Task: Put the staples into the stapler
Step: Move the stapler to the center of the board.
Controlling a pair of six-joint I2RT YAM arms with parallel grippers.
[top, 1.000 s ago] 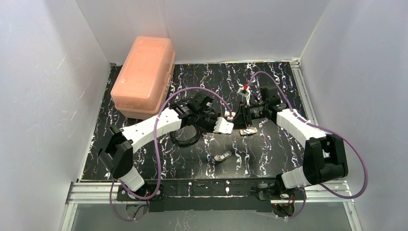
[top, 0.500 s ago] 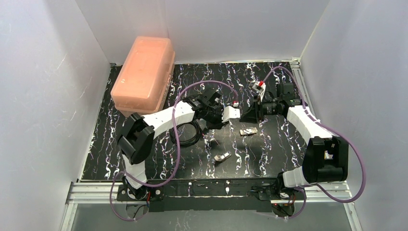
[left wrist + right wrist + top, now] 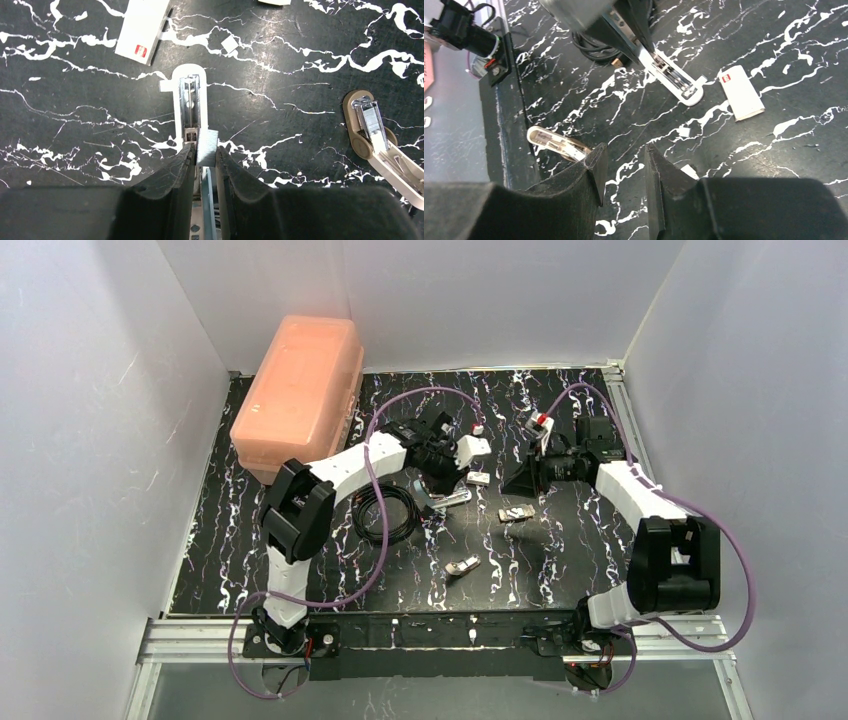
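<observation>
Top external: the left jaws grip a strip of staples over the open stapler (image 3: 455, 498) about midway between the counter's (image 3: 560, 570) left and right edges; a small white box lies nearby toward the right edge. Left wrist: those jaws are clamped on the silver strip of staples. Right wrist: the right jaws stand parted, empty.

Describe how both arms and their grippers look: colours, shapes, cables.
The left arm and right arm have white shell links joined by bulky black joints, with a purple cable looping along each. The left gripper and right gripper each carry two matte black, tapering fingers. A small red-and-white tag sits by the right wrist.
</observation>
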